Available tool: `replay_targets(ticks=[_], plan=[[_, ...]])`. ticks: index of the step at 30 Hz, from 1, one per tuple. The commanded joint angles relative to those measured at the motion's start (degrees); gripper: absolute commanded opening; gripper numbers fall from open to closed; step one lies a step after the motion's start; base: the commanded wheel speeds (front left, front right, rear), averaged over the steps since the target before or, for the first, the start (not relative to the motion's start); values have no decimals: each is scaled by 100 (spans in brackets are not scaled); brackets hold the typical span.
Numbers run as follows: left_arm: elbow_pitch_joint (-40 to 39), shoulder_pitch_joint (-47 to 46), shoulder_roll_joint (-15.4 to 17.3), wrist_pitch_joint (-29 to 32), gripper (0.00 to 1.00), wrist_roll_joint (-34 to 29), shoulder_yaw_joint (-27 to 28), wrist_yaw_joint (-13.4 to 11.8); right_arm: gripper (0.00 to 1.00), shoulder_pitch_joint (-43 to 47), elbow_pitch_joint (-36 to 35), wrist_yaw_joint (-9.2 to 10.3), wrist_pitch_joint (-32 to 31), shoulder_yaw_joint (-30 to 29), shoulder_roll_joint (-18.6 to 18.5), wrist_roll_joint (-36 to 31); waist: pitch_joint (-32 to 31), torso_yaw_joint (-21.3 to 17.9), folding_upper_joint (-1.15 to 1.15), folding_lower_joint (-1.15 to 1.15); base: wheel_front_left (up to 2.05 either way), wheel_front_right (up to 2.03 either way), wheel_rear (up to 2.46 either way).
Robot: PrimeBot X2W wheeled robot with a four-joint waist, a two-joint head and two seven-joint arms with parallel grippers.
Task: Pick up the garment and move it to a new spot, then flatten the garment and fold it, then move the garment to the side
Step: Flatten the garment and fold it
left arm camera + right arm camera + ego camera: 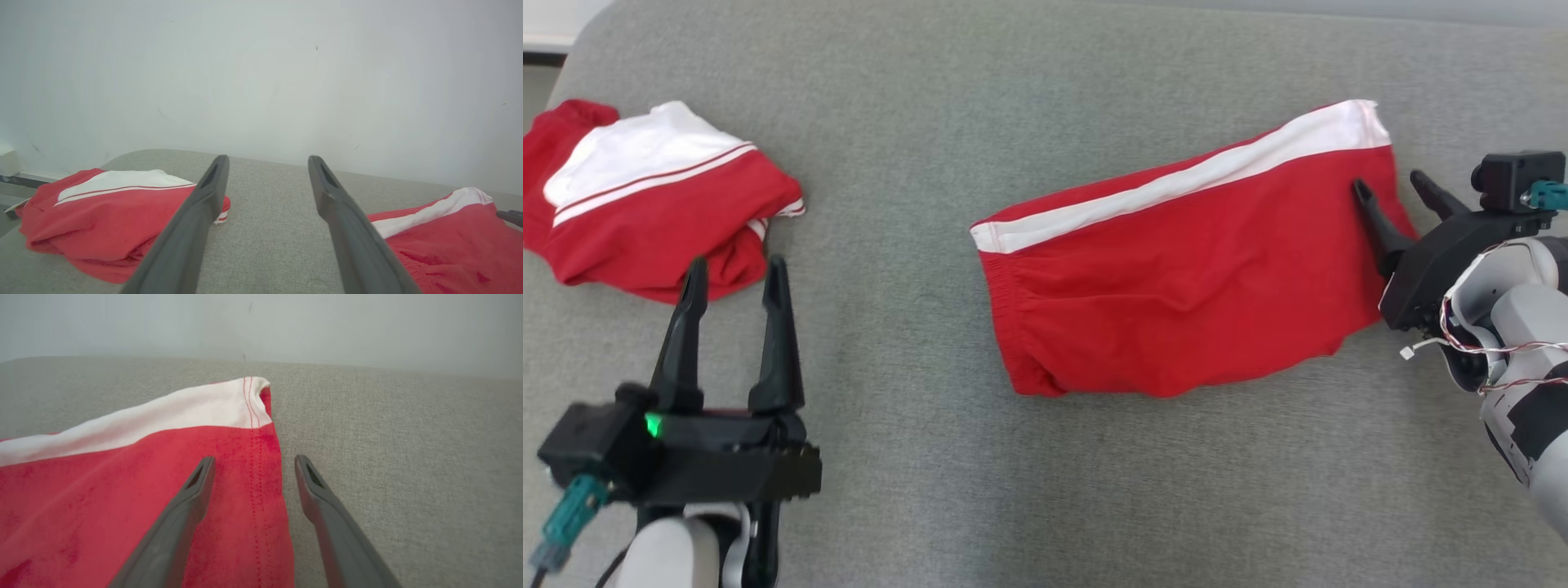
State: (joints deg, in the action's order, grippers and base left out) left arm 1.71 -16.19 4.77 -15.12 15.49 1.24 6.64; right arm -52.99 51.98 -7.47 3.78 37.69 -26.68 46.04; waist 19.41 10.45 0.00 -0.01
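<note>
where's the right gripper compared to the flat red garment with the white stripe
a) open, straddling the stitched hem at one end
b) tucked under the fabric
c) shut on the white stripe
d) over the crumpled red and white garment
a: the right gripper is open, one finger above the flat red garment with a white stripe and the other above the grey fabric surface beside the hem.

- The garment (1176,286) is a pair of red shorts with a broad white stripe (1184,181) along its far edge.
- It lies folded and mostly flat on the grey fabric surface (1029,490), right of the centre, as one long shape.
- It lies at a slant: the gathered waistband end (1001,278) is at the left, and the hem end is at the far right.
- Some soft wrinkles show along its near edge.
</note>
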Motion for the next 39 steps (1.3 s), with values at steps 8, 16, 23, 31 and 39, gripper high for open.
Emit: replay_targets(ticks=[8, 16, 23, 31, 39], plan=[[-144, 427, -178, -3, 100, -381, 327, 62, 100, -199, 551, -6, -340, 264, 92, 37, 163, 243, 0, 1, 0, 0, 0], [-118, 553, -189, -3, 100, -345, 335, 72, 0, -74, 722, -13, -786, 535, 264, 301, 77, 298, 0, 1, 0, 0, 0], [-16, 767, -189, -3, 100, -433, 302, 81, 0, 248, 498, -5, -565, 647, 141, 753, -358, 57, 0, 1, 0, 0, 0], [78, 1220, -140, -3, 100, -672, 300, 76, 0, 1037, 100, -5, -292, 706, -219, 1392, -1032, -470, 0, 1, 0, 0, 0], [81, 1539, -84, -3, 100, -710, 273, 78, 0, 1634, -117, -5, -181, 747, -859, 1700, -1338, -739, 0, 1, 0, 0, 0]])
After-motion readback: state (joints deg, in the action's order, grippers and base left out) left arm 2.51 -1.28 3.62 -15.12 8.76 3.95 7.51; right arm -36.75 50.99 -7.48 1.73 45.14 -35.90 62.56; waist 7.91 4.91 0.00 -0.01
